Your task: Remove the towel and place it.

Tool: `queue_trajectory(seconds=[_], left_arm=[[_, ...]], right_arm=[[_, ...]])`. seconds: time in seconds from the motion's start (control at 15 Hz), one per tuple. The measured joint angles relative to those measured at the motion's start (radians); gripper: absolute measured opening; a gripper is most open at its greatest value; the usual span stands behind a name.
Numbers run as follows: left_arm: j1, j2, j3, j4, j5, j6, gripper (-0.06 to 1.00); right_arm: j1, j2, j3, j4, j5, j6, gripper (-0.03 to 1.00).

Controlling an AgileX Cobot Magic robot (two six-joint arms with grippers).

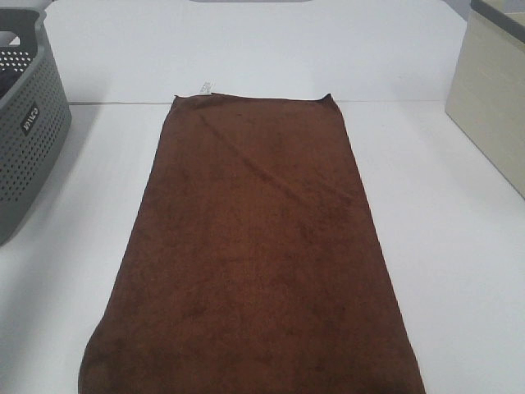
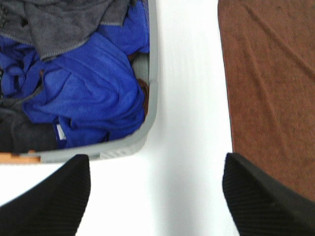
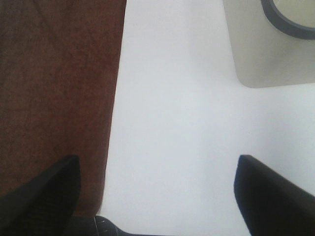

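Towel (image 1: 254,254), dark brown terry, lies spread flat and lengthwise on the white surface (image 1: 443,271), a small white tag (image 1: 204,86) at its far left corner and one diagonal crease running across it. Left of the towel and apart from it stands a grey perforated basket (image 1: 29,123), holding crumpled blue cloth (image 2: 88,93) and grey cloth (image 2: 59,22). Right of the towel stands a beige container (image 1: 492,98) with a grey rim. Left gripper (image 2: 157,196) hangs above bare surface between basket and towel, fingers apart, holding nothing. Right gripper (image 3: 157,196) hangs just off the towel's right edge, fingers wide apart, empty.
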Motion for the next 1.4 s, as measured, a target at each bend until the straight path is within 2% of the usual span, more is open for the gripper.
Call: queue_trajectory(seconds=[0.33, 0.53, 0.73, 0.93, 1.0, 1.4], left_arm=[[0.000, -0.529, 0.400, 0.025, 0.003, 0.041, 0.69], [0.000, -0.840, 0.554, 0.027, 0.004, 0.041, 0.69], [0.000, -1.086, 0.645, 0.027, 0.022, 0.041, 0.69], [0.001, -1.139, 0.713, 0.017, 0.055, 0.059, 0.69], [0.004, -1.139, 0.724, 0.012, 0.041, 0.067, 0.69], [0.004, -1.139, 0.724, 0.000, 0.039, 0.050, 0.69]], right_arm=[[0.000, -0.438, 0.249, -0.004, -0.002, -0.014, 0.82], [0.000, -0.622, 0.358, -0.006, -0.002, -0.014, 0.82], [0.000, -0.764, 0.441, -0.007, -0.006, -0.032, 0.82], [0.000, -0.799, 0.524, -0.007, -0.022, -0.081, 0.81], [0.000, -0.799, 0.557, -0.008, -0.116, -0.105, 0.79], [0.000, -0.799, 0.566, -0.016, -0.136, -0.109, 0.78]])
